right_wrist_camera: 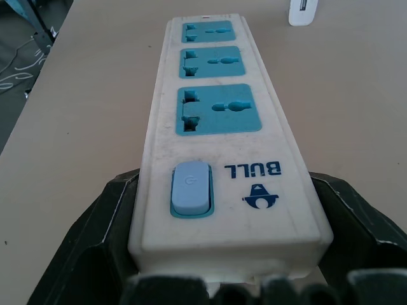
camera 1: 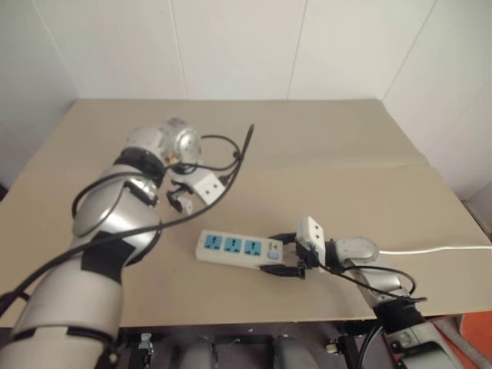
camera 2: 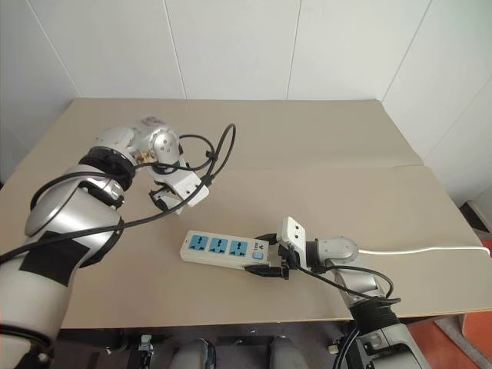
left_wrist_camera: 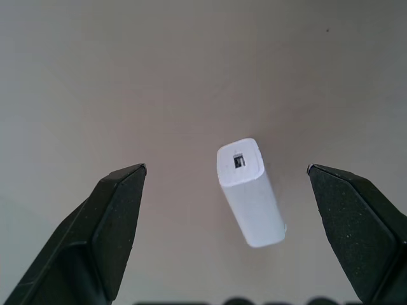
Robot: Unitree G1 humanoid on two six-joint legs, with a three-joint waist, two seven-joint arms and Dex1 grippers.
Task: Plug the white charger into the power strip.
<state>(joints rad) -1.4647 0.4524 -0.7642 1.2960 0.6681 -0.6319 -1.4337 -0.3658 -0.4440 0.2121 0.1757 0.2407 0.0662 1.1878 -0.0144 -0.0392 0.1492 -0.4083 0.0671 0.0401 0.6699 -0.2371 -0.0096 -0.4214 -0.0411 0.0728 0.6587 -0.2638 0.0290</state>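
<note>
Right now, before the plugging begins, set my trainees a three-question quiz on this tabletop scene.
1. True or false: the white charger is already plugged into the power strip.
2. Which gripper clasps the strip's switch end? A) left gripper B) right gripper
3. Fill in: the strip has ___ blue sockets.

Key: 1 false, it lies loose on the table between open fingers; 2 B; 3 three.
</note>
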